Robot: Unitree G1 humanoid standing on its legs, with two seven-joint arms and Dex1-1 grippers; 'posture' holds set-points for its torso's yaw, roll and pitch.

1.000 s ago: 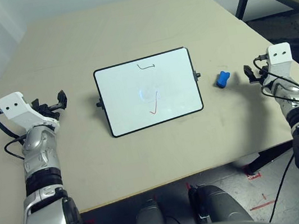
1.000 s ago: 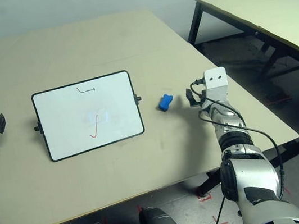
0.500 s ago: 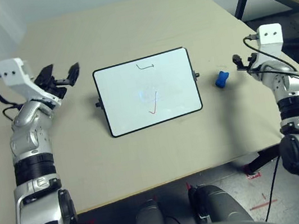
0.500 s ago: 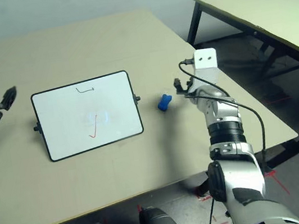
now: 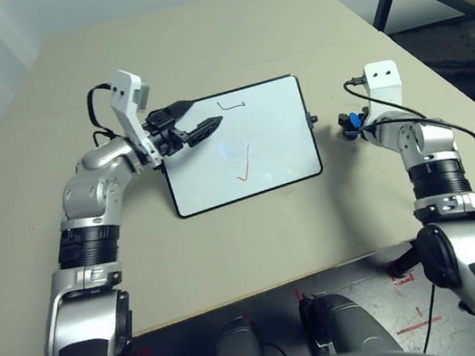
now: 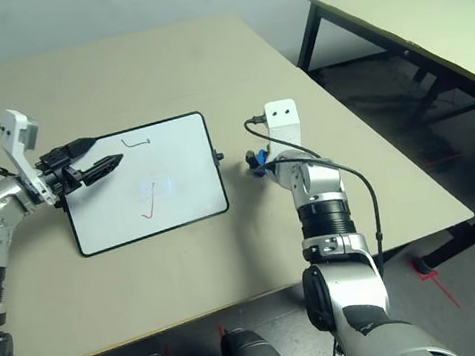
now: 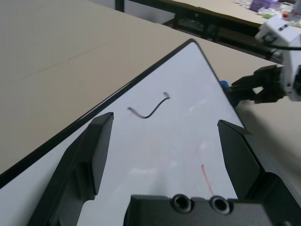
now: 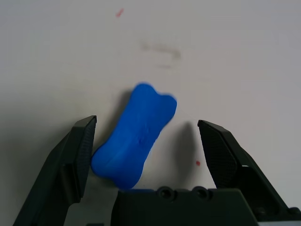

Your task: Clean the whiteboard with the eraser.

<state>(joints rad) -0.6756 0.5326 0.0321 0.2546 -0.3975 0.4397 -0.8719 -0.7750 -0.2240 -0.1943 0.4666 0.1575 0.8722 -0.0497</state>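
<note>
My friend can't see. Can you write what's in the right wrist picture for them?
A bright blue, bone-shaped eraser lies slantwise on a pale table, between the two black, open fingers of the robot's right gripper. Small red marks dot the table.

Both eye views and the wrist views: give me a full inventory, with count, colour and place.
Whiteboard: one, white with black frame, on the table
Eraser: one, blue, on the table between the right claw's fingers
Pen marks: two, one black, one red, on the whiteboard
Table: one, beige, under the board
Second table: one, pale top, dark legs, beyond on the right
Left claw: one, black, open over the whiteboard
Right claw: one, black, open around the eraser
</note>
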